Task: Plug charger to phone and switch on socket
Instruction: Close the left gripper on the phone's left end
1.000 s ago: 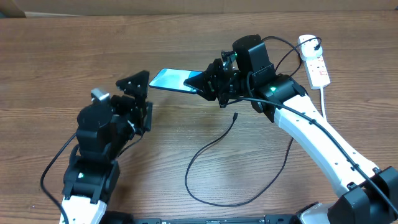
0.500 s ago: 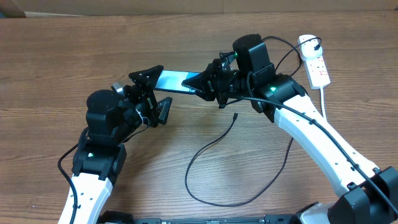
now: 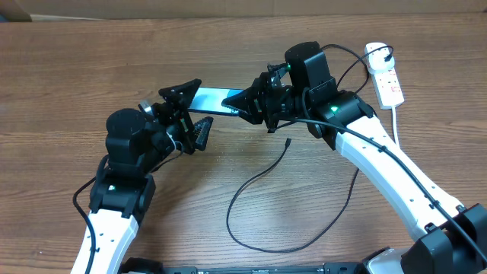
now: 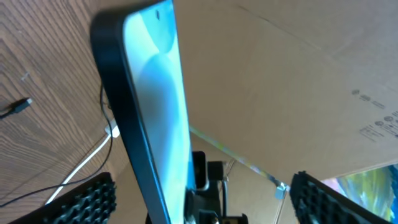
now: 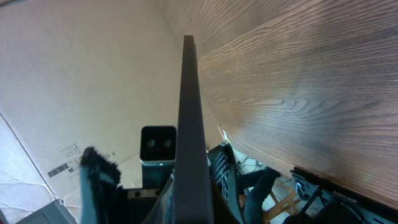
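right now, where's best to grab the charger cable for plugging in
Grip the charger cable just behind its connector tip, coming straight down from above: that short end lies flat and straight on the bare table, while the rest is a slack loop.

Wood-grain table (image 3: 61, 61); brown cardboard (image 3: 152, 6) along far edge, printed marks.

The phone (image 5: 189, 124) runs edge-on above the wooden table (image 5: 298, 93).
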Robot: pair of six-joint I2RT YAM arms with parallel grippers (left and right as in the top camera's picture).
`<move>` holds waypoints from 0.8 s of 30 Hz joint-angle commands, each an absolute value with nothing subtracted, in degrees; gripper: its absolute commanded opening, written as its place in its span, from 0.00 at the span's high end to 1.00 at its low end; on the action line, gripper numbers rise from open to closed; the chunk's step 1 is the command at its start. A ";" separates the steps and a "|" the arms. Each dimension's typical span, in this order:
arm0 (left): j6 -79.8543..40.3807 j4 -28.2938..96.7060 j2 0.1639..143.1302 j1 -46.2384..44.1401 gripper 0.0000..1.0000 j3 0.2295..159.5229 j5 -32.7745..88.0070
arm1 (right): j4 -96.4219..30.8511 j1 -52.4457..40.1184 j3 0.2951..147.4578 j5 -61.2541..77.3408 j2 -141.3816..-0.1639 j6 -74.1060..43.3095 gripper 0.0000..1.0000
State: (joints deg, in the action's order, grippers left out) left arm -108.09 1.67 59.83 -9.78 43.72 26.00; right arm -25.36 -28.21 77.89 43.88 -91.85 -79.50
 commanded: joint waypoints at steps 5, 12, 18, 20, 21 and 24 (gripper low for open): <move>-110.89 1.17 62.26 -10.15 0.28 43.59 26.94 | -24.51 -28.23 78.83 48.40 -89.69 -79.48 0.95; -111.02 -2.57 62.54 -10.15 0.31 43.59 27.07 | -24.53 -28.95 78.83 49.21 -89.69 -79.46 0.95; -111.07 -4.56 62.57 -10.15 0.40 43.59 27.05 | -24.51 -29.89 78.83 49.21 -89.69 -79.50 0.95; -111.04 -4.56 62.57 -10.15 0.42 43.59 27.05 | -24.51 -29.95 78.83 49.25 -89.69 -79.48 0.95; -111.07 -4.56 62.57 -10.15 0.44 43.59 27.05 | -24.51 -29.93 78.83 49.36 -89.69 -79.48 0.95; -111.07 -4.56 62.57 -10.15 0.46 43.59 27.05 | -24.49 -29.93 78.83 50.72 -89.69 -79.48 0.95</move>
State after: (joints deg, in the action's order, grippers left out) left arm -111.07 -3.92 62.28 -9.78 43.62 26.41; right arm -24.86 -29.30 77.89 47.42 -91.85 -79.50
